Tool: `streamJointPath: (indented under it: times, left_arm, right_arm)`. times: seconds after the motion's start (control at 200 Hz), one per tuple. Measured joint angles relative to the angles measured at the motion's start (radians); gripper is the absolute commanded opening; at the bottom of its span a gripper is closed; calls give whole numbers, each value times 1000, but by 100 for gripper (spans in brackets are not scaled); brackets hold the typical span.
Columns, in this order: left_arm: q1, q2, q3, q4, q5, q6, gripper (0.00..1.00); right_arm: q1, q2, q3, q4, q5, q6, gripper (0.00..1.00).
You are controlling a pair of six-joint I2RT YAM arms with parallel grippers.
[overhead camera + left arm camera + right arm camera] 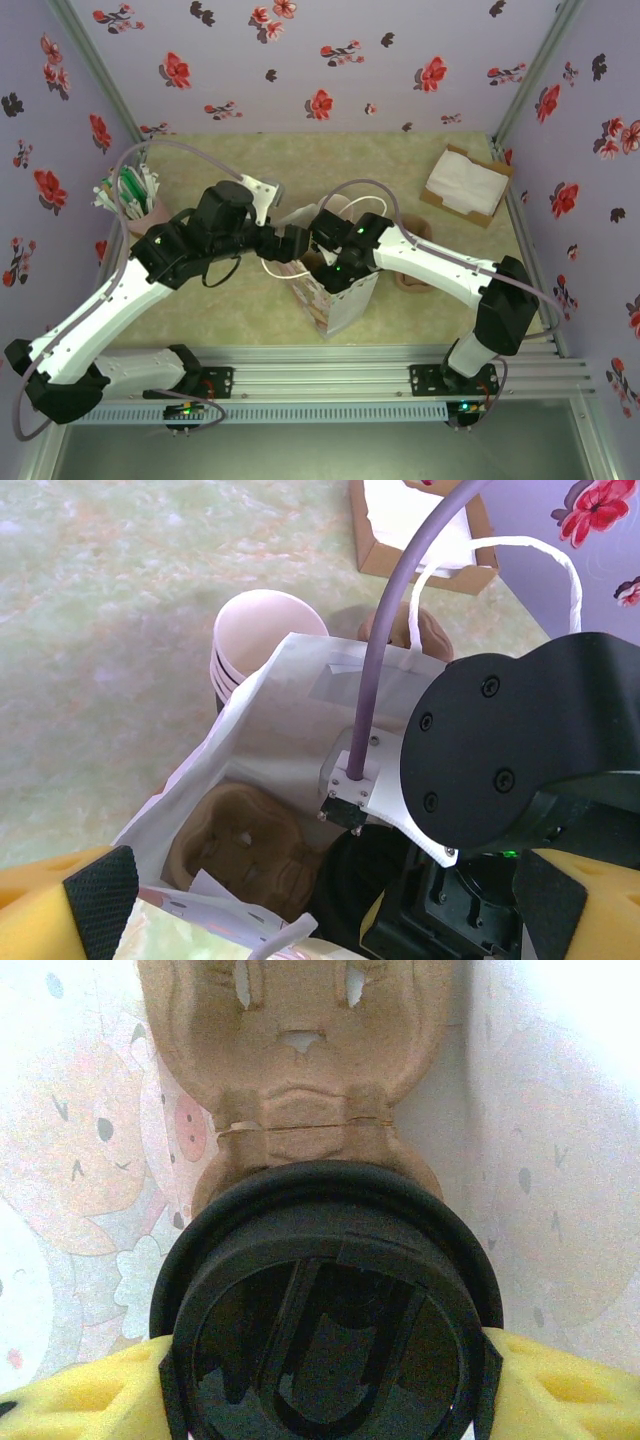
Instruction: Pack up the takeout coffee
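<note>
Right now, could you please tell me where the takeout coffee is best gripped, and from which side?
Grip the takeout coffee across its round black lid rim, coming straight down from above. It stands upright inside the bag, whose walls likely block any sideways approach; the right gripper clamps it this way, yellow pads on opposite sides.

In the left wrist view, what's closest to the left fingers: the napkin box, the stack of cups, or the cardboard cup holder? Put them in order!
1. Cardboard cup holder: inside the bag, under the left fingers.
2. Stack of cups: just beyond the bag.
3. Napkin box: far back right.
</note>
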Motion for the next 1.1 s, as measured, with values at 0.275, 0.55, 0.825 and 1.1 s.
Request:
streamJointPath:
  times: [0.275, 0.55, 0.825, 1.1]
  left_arm:
    - [0, -27, -9, 7, -5, 0, 99]
    - [0, -28, -16, 11, -8, 0, 99]
    - [0, -28, -16, 14, -18, -1, 99]
    - [0, -39, -20, 15, -26, -4, 99]
  right_arm:
    - [0, 8, 0, 11, 3, 0, 65]
    - [0, 9, 0, 19, 8, 4, 69]
    - [8, 10, 10, 12, 26, 5, 76]
    - [8, 13, 40, -34, 67, 5, 80]
